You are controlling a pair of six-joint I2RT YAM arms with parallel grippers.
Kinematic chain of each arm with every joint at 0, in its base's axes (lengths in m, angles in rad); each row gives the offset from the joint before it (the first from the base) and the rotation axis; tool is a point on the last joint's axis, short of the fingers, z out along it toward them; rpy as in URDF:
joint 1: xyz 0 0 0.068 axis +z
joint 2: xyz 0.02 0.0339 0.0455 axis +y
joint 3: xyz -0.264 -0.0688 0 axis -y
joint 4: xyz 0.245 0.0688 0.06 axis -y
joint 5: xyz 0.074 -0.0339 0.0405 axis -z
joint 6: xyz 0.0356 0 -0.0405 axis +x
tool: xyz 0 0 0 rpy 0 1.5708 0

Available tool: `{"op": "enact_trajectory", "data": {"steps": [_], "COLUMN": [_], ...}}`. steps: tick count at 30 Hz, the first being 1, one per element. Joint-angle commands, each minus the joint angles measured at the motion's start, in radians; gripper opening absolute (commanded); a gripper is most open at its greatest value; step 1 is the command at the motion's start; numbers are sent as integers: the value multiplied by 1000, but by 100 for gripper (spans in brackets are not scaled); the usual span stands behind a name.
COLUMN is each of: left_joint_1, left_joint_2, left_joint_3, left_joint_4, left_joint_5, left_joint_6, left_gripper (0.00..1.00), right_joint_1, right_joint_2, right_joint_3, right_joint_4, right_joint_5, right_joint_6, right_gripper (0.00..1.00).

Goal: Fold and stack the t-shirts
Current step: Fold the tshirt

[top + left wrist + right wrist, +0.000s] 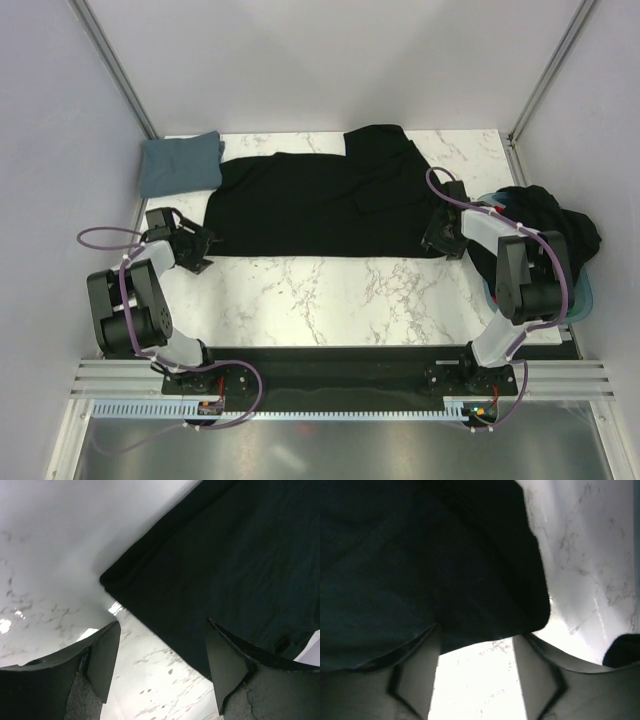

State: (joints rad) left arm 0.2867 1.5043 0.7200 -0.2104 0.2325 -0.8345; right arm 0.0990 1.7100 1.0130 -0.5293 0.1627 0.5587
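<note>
A: Starting near. Left tool (200, 246)?
B: Sits low over the tabletop (330, 295), just off the near left corner of the black t-shirt (320, 205). Released: jaws spread wide, nothing pinched. From the wrist: cloth corner just ahead of the fingers (100, 655), hem running past the right-hand one. Cannot tell whether touching.

A: Right tool (438, 238)?
B: Sits low at the near right corner of the same shirt. Released too: jaws apart, bright bare marble in the gap. From the wrist: cloth edge right at the fingertips (415, 680), filling the upper part of that view. Not clamped as far as visible.

A: Shirt itself?
B: Lies flat across the middle of the tabletop, long side running left to right, between the two tools. Shows a flap jutting toward the far side, right of centre.

A: Right of that?
B: Heap of dark garments (545, 220) in a blue tub (585, 290), at the right edge of the tabletop, beside the right arm.

A: Farthest back?
B: Folded blue-grey t-shirt (180, 163) in the far left corner, just beside the black one's far left end. Cannot tell whether the edges meet.
</note>
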Motion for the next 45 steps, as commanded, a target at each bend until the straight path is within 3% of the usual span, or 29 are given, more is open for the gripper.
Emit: {"op": "enact_trajectory", "data": {"steps": [1, 2, 4, 6, 9, 10, 15, 20, 27, 34, 36, 37, 38, 39, 40, 45], "left_joint_1": [5, 5, 3, 3, 3, 3, 2, 34, 97, 155, 172, 172, 173, 175, 174, 174], "left_joint_2": [74, 89, 102, 112, 119, 116, 80, -105, -317, -432, -475, -493, -512, -532, -576, -622], "left_joint_3": [27, 29, 39, 51, 73, 84, 297, 377, 135, -102, -148, -158, -174, -180, -186, -159], "left_joint_4": [49, 63, 77, 85, 88, 86, -86, -210, -257, -273, -276, -282, -287, -293, -291, -307], "left_joint_5": [-30, -32, -33, -33, -10, 14, 64, 88, 188, 246, 274, 278, 283, 303, 313, 364], "left_joint_6": [-51, -54, -61, -64, -69, -75, -61, -43, -37, -34, -22, -15, -9, -2, 3, 75], "left_gripper": [76, 74, 68, 44, 5, 2, 2, 2, 2, 14, 17, 25, 33, 54, 99, 100], "right_joint_1": [1, 1, 1, 1, -1, -1, -1, -4, -4, -2, -4, -2, -2, -4, -2, 7], "right_joint_2": [43, 42, 36, 31, 33, 37, 45, -99, -350, -576, -659, -680, -723, -740, -753, -793], "right_joint_3": [1, 4, 7, 13, 38, 51, 293, 397, 11, -286, -327, -335, -346, -350, -355, -308], "right_joint_4": [48, 46, 43, 37, 28, 11, -122, -247, -195, -172, -182, -192, -205, -210, -215, -221], "right_joint_5": [1, 4, 8, 8, -5, -11, -2, 0, -104, -88, -88, -86, -86, -91, -112, -158], "right_joint_6": [1, -2, -8, -8, -10, -16, -42, -26, 16, 223, 277, 288, 296, 300, 305, 241], "right_gripper": [63, 59, 38, 16, 0, 0, 0, 0, 0, 1, 6, 11, 48, 78, 98, 98]}}
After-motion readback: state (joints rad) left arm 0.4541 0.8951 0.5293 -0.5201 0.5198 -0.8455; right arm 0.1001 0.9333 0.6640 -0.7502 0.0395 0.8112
